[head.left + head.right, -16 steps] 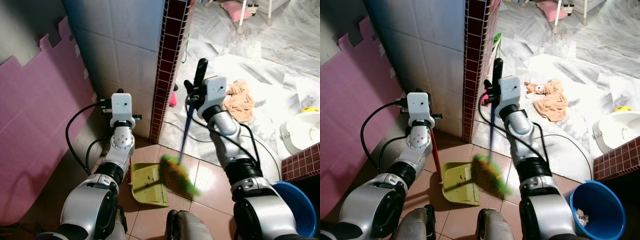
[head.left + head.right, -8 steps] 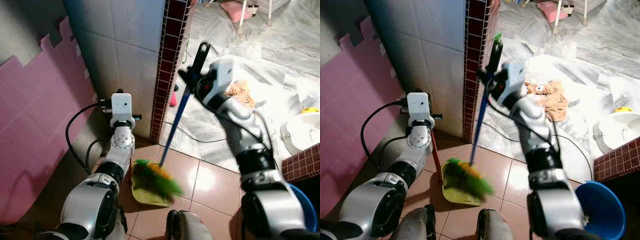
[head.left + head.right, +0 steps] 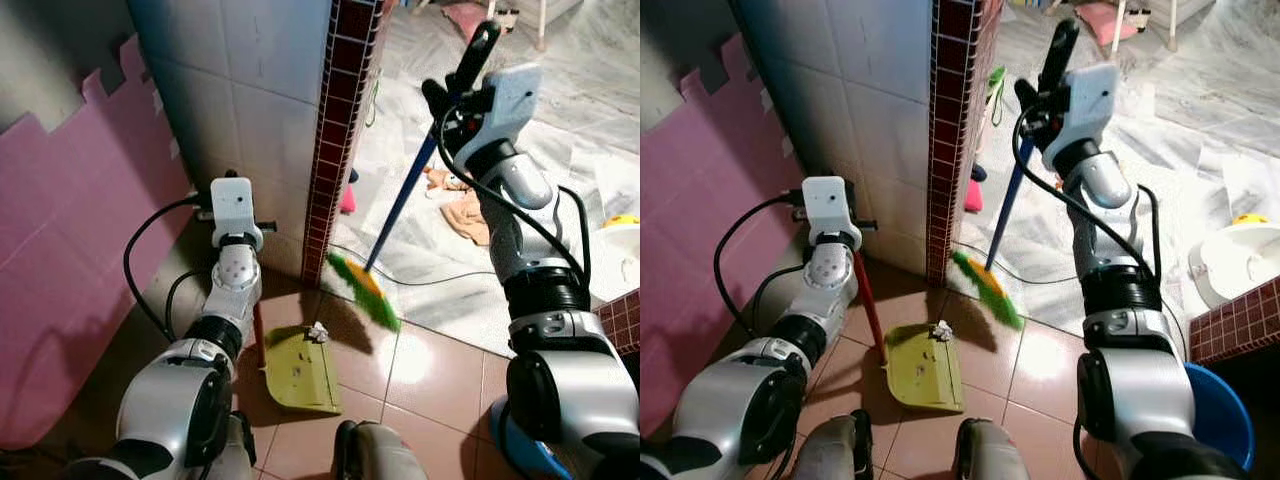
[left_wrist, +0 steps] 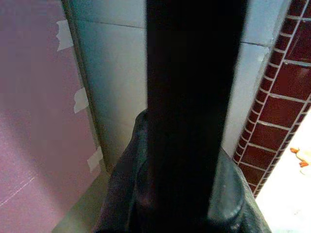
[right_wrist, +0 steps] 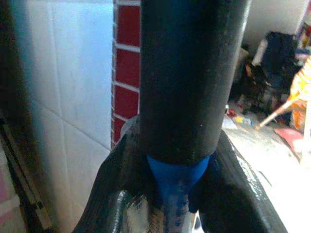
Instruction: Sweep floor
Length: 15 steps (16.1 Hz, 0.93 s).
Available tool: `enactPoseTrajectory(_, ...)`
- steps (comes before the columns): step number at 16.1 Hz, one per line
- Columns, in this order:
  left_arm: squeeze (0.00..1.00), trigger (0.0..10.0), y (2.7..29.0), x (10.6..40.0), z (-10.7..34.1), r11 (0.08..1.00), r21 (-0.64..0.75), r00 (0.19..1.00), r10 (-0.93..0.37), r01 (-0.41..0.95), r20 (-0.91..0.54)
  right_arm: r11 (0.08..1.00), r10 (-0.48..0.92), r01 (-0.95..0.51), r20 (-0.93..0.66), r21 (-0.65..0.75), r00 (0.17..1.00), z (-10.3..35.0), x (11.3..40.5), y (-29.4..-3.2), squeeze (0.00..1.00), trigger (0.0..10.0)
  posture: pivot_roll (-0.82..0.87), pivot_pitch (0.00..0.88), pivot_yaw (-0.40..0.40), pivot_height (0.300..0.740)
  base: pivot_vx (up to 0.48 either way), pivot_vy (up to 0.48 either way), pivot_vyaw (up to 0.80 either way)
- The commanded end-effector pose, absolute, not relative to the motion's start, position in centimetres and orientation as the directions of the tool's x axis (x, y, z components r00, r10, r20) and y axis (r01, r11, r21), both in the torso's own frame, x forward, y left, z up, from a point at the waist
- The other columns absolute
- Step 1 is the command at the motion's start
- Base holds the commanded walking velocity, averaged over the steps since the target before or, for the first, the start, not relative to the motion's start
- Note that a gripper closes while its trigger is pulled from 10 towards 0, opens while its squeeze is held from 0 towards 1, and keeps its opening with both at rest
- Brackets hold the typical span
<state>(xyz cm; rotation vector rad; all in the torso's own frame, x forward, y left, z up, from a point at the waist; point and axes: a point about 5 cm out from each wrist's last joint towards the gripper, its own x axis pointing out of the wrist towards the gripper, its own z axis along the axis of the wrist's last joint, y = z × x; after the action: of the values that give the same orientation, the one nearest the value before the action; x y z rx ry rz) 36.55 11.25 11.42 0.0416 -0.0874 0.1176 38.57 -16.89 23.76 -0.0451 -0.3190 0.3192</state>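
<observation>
Blue broom (image 3: 400, 205) in right hand (image 3: 452, 92)

Right gripper (image 3: 452, 92) raised high and clamped, left gripper (image 3: 862, 228) low and clamped

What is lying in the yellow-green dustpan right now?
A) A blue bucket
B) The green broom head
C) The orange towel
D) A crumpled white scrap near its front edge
D: a small white crumpled scrap sits at the front lip of the dustpan, while the broom head is lifted off to the side over the floor tiles, held up by the right pincer.
</observation>
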Motion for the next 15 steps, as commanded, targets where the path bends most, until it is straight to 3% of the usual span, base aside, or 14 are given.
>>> enactPoseTrajectory(1, 0.0, 10.0, 10.9, 36.4, 10.6, 0.994, 0.053, 0.995, 0.092, -0.094, 0.041, 0.956, 0.294, -0.279, 0.275, -0.094, 0.915, 22.6, 38.4, -16.9, 0.0, 10.0, -0.18, 0.059, -0.028, 0.74, 0.0, 0.0, 0.0)
enactPoseTrajectory(4, 0.0, 10.0, 11.1, 36.3, 10.2, 0.994, 0.055, 0.996, 0.09, -0.09, 0.01, 0.915, 0.398, -0.403, 0.125, 0.018, 0.909, 18.4, 37.4, -13.7, 0.0, 10.0, -0.18, 0.049, -0.024, 0.74, 0.0, 0.0, 0.0)
enactPoseTrajectory(7, 0.0, 10.0, 11.1, 36.3, 10.0, 0.995, 0.044, 0.996, 0.09, -0.09, -0.005, 0.835, 0.52, -0.54, 0.171, 0.104, 0.837, 19.0, 36.5, -12.3, 0.0, 10.0, -0.19, 0.044, -0.021, 0.74, 0.0, 0.0, 0.0)
enactPoseTrajectory(10, 0.0, 10.0, 11.1, 36.3, 9.9, 0.997, 0.007, 0.996, 0.08, -0.08, -0.024, 0.855, 0.495, -0.516, 0.201, 0.062, 0.845, 20.0, 36.9, -14.3, 0.0, 10.0, -0.19, 0.033, -0.021, 0.74, 0.0, 0.0, 0.0)
enactPoseTrajectory(13, 0.0, 10.0, 11.5, 36.7, 10.3, 0.995, -0.029, 0.995, 0.093, -0.094, -0.036, 0.91, 0.414, -0.395, 0.21, -0.129, 0.886, 21.1, 37.3, -16.9, 0.0, 10.0, -0.19, 0.023, -0.017, 0.74, 0.0, 0.0, 0.0)
enactPoseTrajectory(15, 0.0, 10.0, 11.4, 37.3, 11.2, 0.995, -0.061, 0.997, 0.075, -0.076, -0.027, 0.936, 0.342, -0.307, 0.242, -0.172, 0.908, 21.9, 37.4, -18.4, 0.0, 10.0, -0.19, 0.018, -0.018, 0.74, 0.0, 0.0, 0.0)
